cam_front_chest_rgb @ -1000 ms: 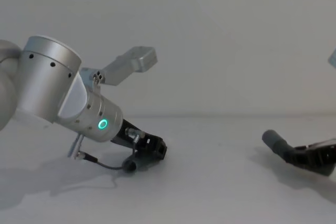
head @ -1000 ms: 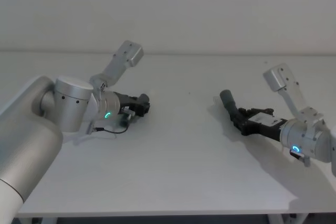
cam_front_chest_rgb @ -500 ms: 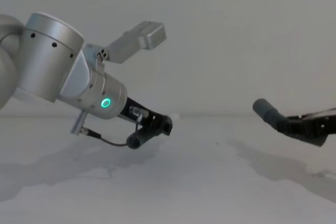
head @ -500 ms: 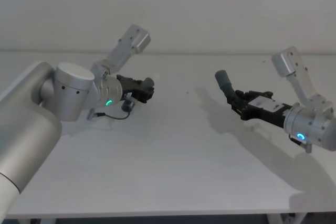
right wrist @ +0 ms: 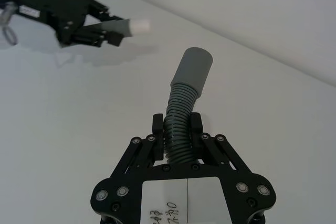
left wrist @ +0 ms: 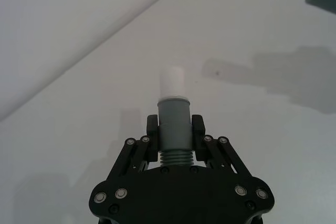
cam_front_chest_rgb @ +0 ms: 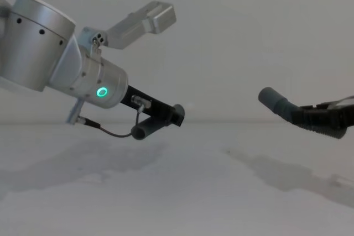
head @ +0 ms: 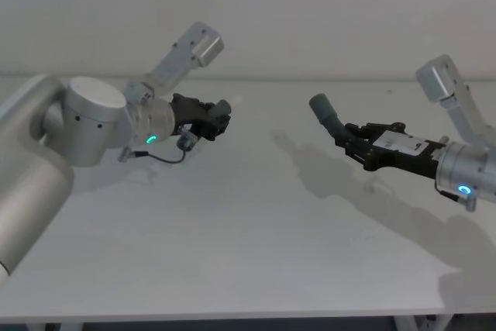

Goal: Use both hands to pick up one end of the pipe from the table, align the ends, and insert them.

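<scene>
Two-arm hold, clear of the matte white-grey table (head: 248, 261).
I see the left black end effector (left wrist: 175, 125) clamped on the short grey ribbed stub (left wrist: 173, 113), the right end effector (right wrist: 177, 124) clamped on the long ribbed hose (right wrist: 180, 109), cuffs projecting ahead.

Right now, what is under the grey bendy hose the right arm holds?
Only the plain white table and a dark shadow. The ribbed dark grey hose hangs in the air, clamped by the right black two-fingered end effector, which covers the hose's rear part.
</scene>
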